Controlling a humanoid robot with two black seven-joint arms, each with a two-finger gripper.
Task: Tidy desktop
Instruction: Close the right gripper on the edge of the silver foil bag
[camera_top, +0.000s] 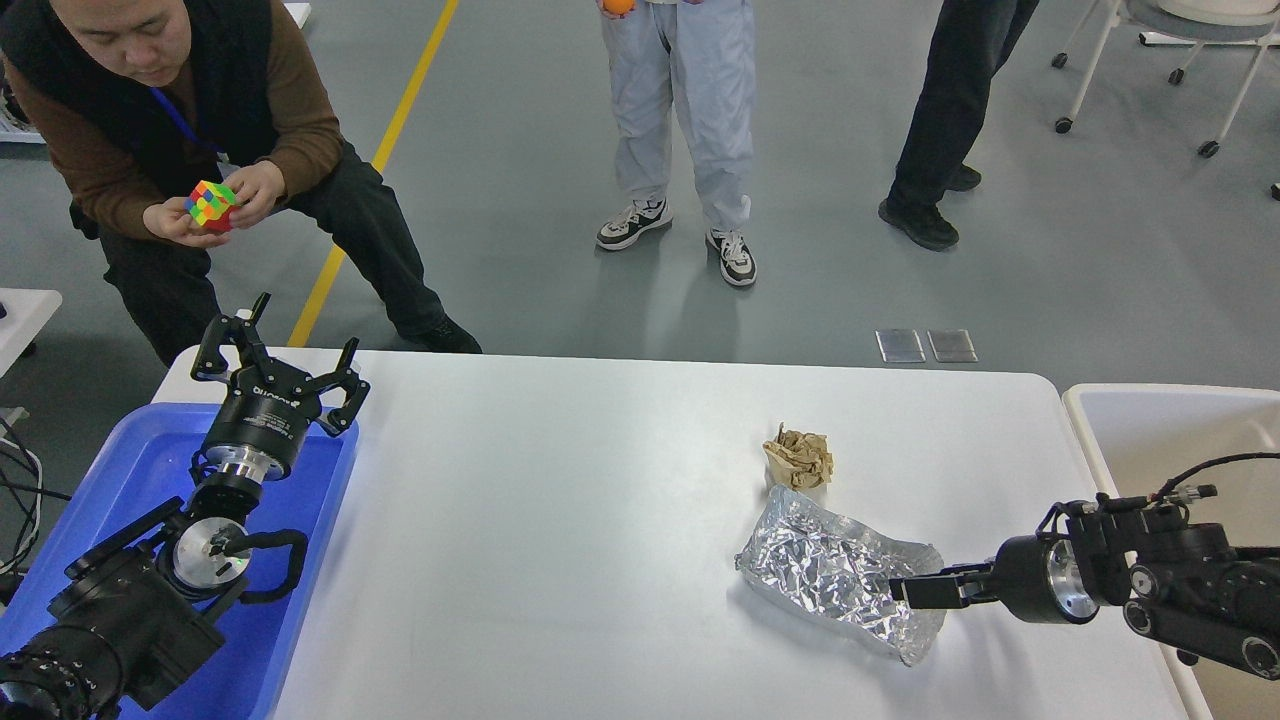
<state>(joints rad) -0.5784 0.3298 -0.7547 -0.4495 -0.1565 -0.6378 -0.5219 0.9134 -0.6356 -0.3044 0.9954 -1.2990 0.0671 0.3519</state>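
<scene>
One foil bag (838, 573), one crumpled paper ball (799, 458), one blue tray (300, 560), apparently three people.

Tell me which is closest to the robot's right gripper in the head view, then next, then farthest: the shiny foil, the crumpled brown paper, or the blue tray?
From the right gripper:
1. Shiny foil, at its fingertips.
2. Crumpled brown paper, just behind the foil.
3. Blue tray, far across at the left edge.

On the desktop (560, 520) the foil (835, 572) lies right of centre, with the paper wad (799, 458) just behind it. My right gripper (925, 590) sits at the foil's right edge. The tray (320, 500) is at the desktop's left side, my left gripper (285, 370) above its far end. The bin (1100, 440) stands off the right end.
</scene>
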